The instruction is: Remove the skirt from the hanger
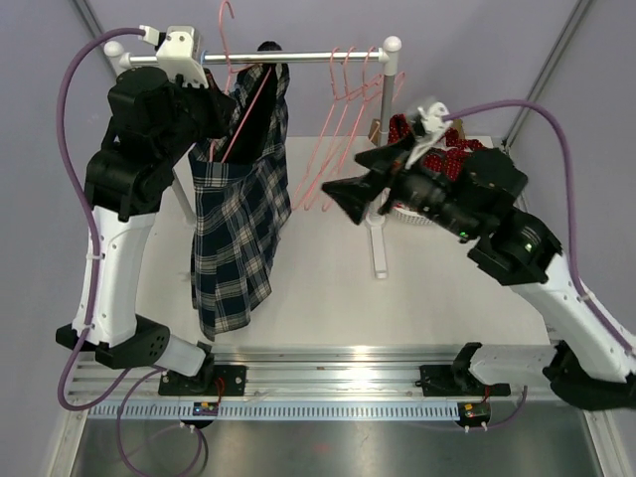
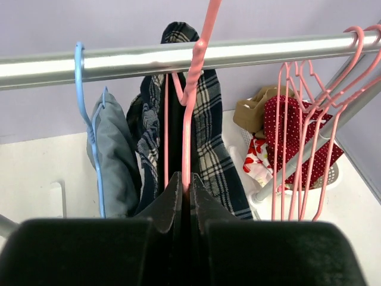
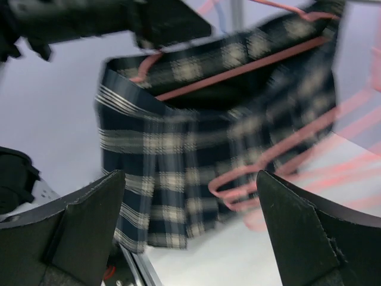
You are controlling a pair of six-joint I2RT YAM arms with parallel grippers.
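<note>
The top view takes in the whole scene. The plaid skirt [image 1: 238, 234] hangs from a pink hanger [image 1: 248, 109] at the left half of the metal rail [image 1: 318, 57], its cloth falling toward the near side of the white counter [image 1: 328, 298]. The left arm reaches up to the hanger, but from here its gripper is lost among the arm's dark housing and the skirt.

The left wrist view settles that. The left gripper [image 2: 189, 190] is shut tight on the hanger's pink wire just below the rail, with the skirt's waist bunched behind it. This view alone also shows a blue hanger [image 2: 89, 125] carrying a grey garment [image 2: 116, 161] just left of the skirt. The pink hook is raised clear of the rail.

The right gripper [image 1: 348, 194] is held above the counter to the right of the skirt. It points at the skirt and stands near a cluster of empty pink hangers [image 1: 338, 129]. The right wrist view, though blurred, shows its jaws spread wide with nothing between them and the skirt's pleats facing them.

A white basket [image 1: 407, 214] of red clothes [image 1: 437, 149] sits at the far right, behind that arm.
</note>
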